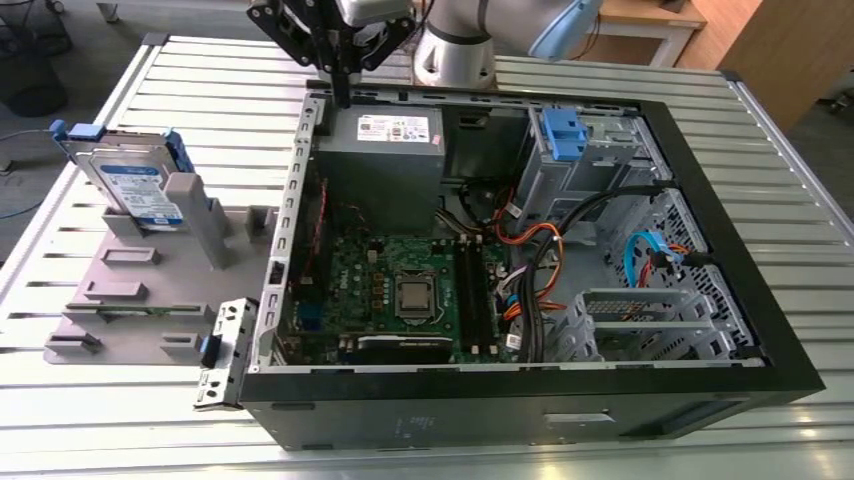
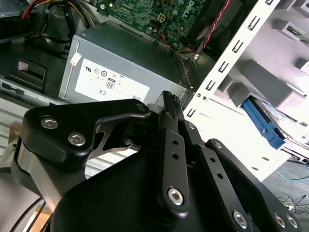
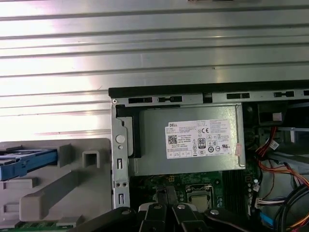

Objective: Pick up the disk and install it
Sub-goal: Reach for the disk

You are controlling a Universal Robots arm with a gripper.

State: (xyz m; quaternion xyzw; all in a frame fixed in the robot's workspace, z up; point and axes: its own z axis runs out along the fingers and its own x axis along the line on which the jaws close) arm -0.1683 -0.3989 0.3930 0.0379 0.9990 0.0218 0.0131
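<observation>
We see the disk standing on edge in a slot of the grey fixture. The fixture lies on the slatted metal table, just beside the open computer case on the exterior view's left. The disk's blue carrier frame shows along its upper edge, and its white-and-blue label is in plain view (the arm is well apart from it).

The gripper hangs over the far wall of the case, close to the power supply, a grey box with a white sticker that sits in the case's far corner. Its fingers are drawn together, narrow, with nothing between them. In the second wrist view we see them lying side by side in front of that sticker.

Inside the case, the motherboard lies flat on the floor. A bundle of orange and black cables runs beside it. Toward the exterior view's right, a metal drive cage at the far side holds a blue bracket. A second, perforated cage sits nearer the camera, with a blue cable looping above it.
</observation>
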